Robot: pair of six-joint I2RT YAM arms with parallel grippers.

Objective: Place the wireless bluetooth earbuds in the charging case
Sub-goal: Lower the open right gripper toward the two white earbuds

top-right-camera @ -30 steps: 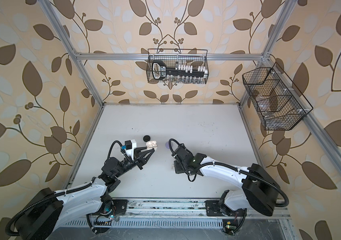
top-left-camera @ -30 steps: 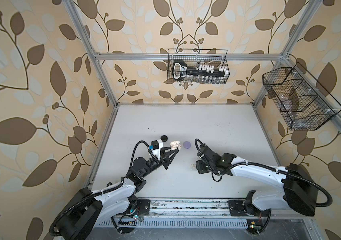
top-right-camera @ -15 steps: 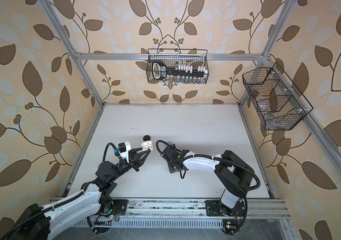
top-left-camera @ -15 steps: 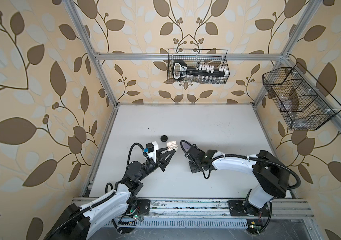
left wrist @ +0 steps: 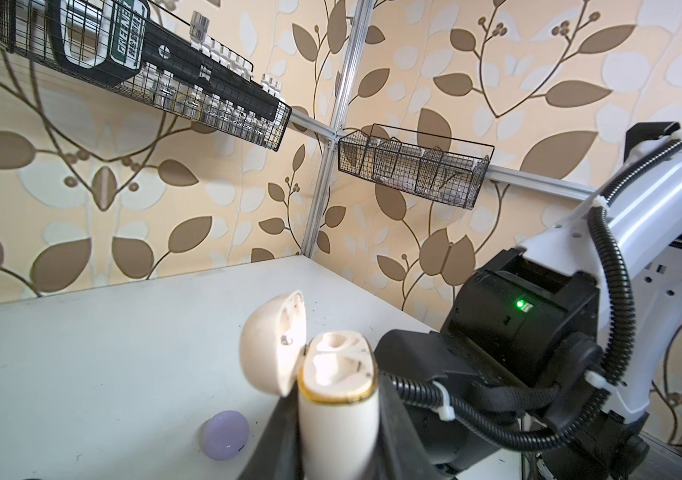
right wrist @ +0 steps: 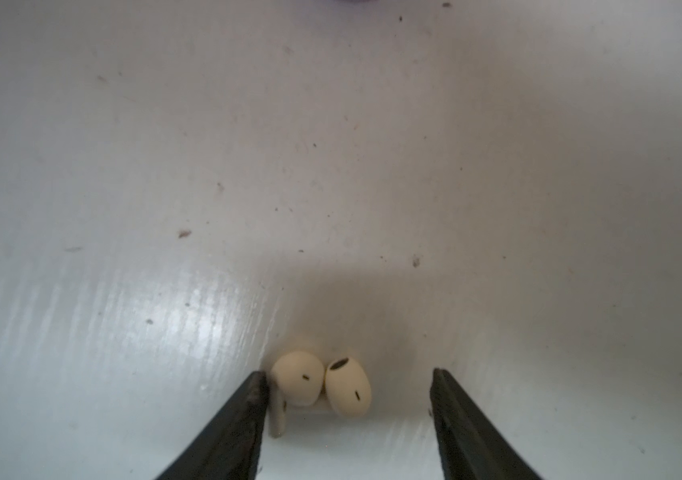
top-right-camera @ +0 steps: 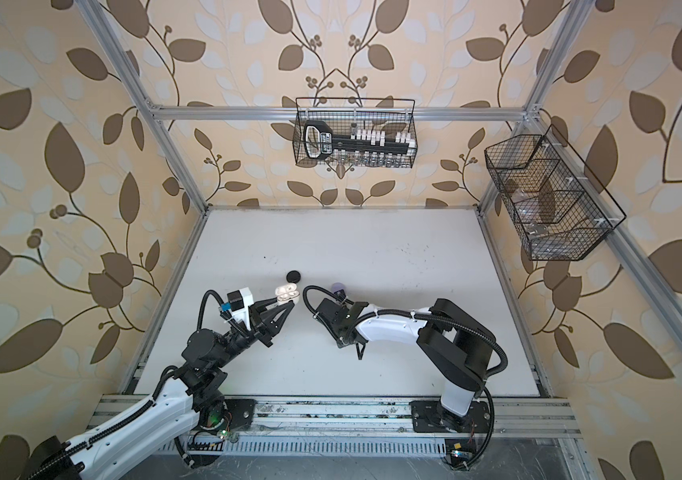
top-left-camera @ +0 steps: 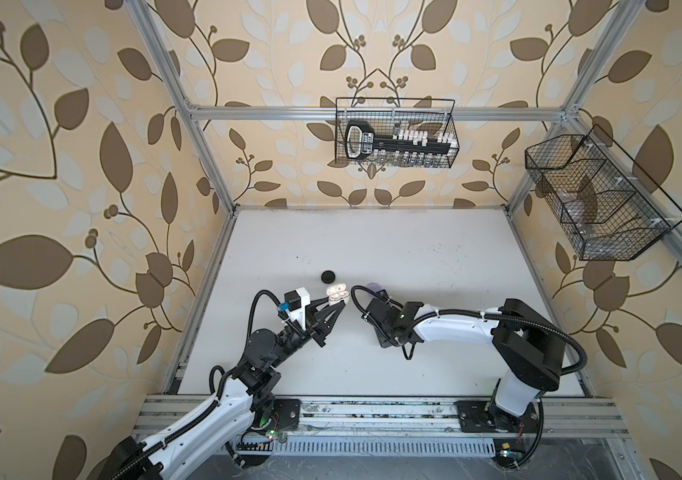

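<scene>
My left gripper [left wrist: 337, 440] is shut on the body of a cream-white charging case [left wrist: 337, 407], held upright above the table. Its lid [left wrist: 272, 345] is flipped open and the two sockets look empty. Both top views show that case [top-left-camera: 337, 291] [top-right-camera: 285, 294] at the fingertips. My right gripper [right wrist: 348, 374] points down at the table, open. Two cream-white earbuds [right wrist: 297, 378] [right wrist: 347, 392] lie touching each other between its fingers, close to one finger [right wrist: 247, 411]. In both top views the right wrist [top-left-camera: 389, 320] hides the earbuds.
A closed lavender case [top-left-camera: 373, 286] [left wrist: 225, 434] lies on the table just behind the right wrist. A closed black case [top-left-camera: 329, 276] lies left of it. Wire baskets hang on the back wall [top-left-camera: 395, 139] and the right wall [top-left-camera: 597, 199]. Metal rails edge the table.
The right wrist has shifted left toward the held case and its elbow has risen. The left gripper has drifted slightly left with the case.
</scene>
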